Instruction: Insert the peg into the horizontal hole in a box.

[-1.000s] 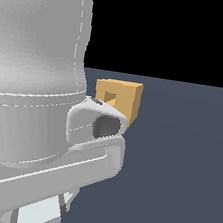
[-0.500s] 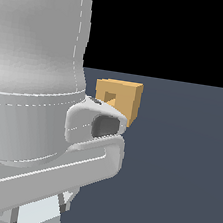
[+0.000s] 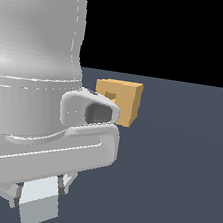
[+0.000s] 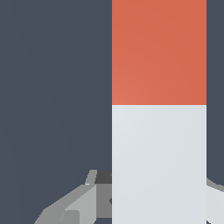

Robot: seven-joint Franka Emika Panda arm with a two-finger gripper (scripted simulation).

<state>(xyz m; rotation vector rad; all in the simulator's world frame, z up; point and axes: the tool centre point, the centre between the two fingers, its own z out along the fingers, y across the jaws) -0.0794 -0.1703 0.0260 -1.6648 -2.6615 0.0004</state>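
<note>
One bar: long square-sectioned white peg with a red-orange end point(image 4: 159, 109), sits right in the claw point(image 4: 144, 199), looks pinched on the white half
Handling: looks stiff, smooth, probably slippery; grab white half
Box: small tan cube with square hole point(image 3: 122, 101), off beyond the claw
Writing: none readable

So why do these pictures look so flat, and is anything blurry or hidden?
Exterior view: soft, even light, no cast shadows on the floor; the arm fills about the left half of the frame and partly covers the box; edges look slightly soft. Wrist view: the peg fills much of the frame, flat-coloured with no glare, hiding most of the fingers.
</note>
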